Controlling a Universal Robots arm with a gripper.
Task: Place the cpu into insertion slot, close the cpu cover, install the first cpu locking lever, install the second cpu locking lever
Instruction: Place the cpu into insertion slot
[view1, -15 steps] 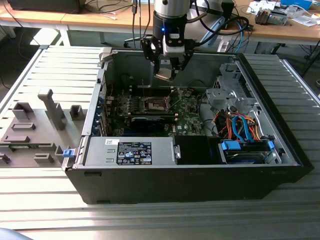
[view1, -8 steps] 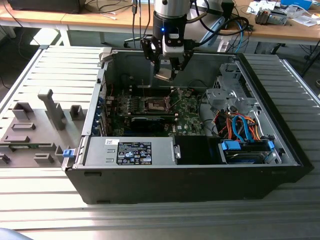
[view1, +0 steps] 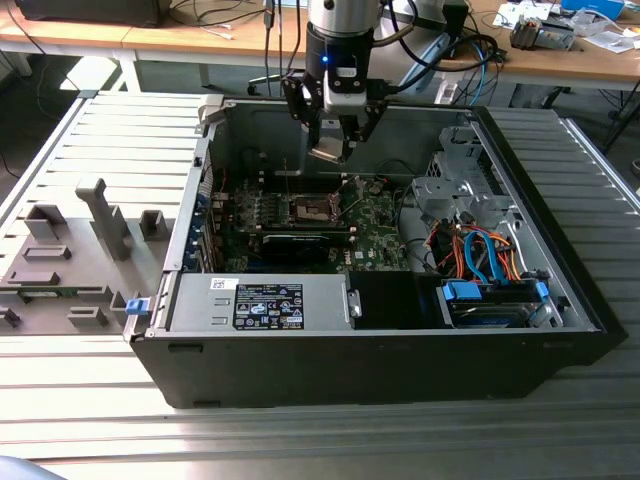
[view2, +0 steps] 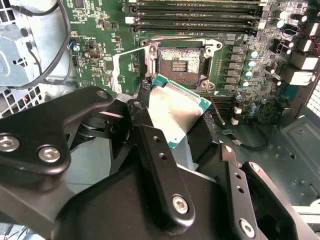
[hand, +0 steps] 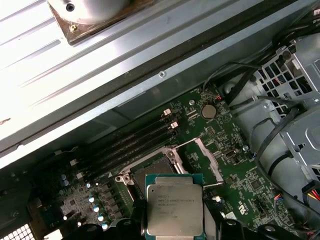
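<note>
Your claw is clamped on the cpu, upper centre of the exterior view. The insertion slot sits bare below it in the frame, slightly toward the exterior view's left, not touching.

Work surface: grey ribbed metal table, slats running across the exterior view. Grey moulded fixtures sit on it at the exterior view's left. Behind it: wooden desks with loose cables on top. Bright light falls on the floor under the desks.
</note>
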